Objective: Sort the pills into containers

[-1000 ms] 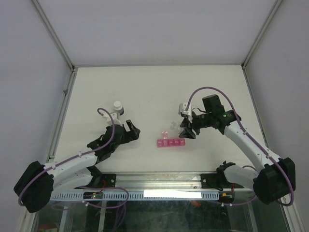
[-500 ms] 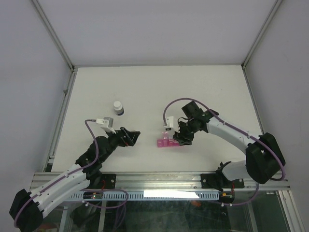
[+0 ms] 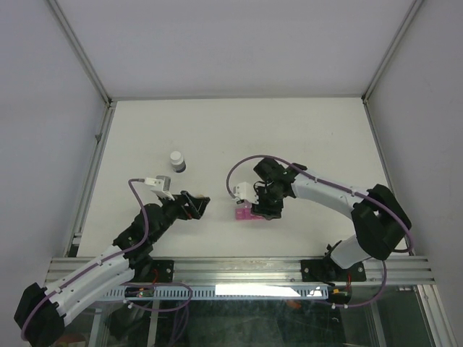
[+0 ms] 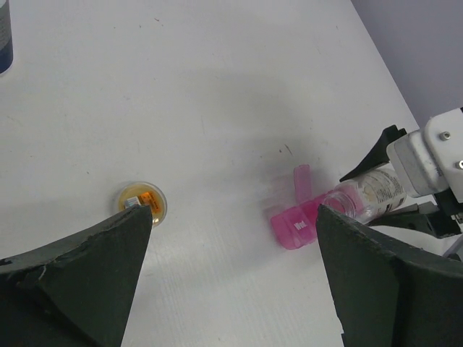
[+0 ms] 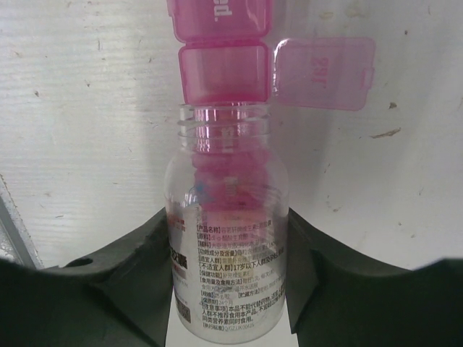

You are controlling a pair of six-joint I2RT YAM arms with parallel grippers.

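Observation:
The containers, a translucent pink pill-organiser strip (image 3: 242, 215) (image 4: 295, 222), lie on the white table with one lid (image 5: 323, 72) flipped open. My right gripper (image 3: 262, 205) (image 5: 228, 217) is shut on a small clear labelled bottle (image 5: 226, 238) (image 4: 367, 192). The uncapped bottle is tipped, its mouth right over the strip (image 5: 221, 71). Pink shows through the bottle. I cannot make out any pills. My left gripper (image 3: 197, 205) (image 4: 231, 217) stands open and holds nothing, left of the strip and apart from it.
A white-capped dark bottle (image 3: 176, 161) (image 4: 3, 36) stands at the back left. A small round cap (image 4: 142, 203) with yellow-orange inside lies by my left finger (image 4: 87, 275). White walls and a metal frame enclose the table (image 3: 304, 137).
My right arm moved down, bringing the clear bottle over the pink strip. My left gripper opened wider and drew back slightly from the strip.

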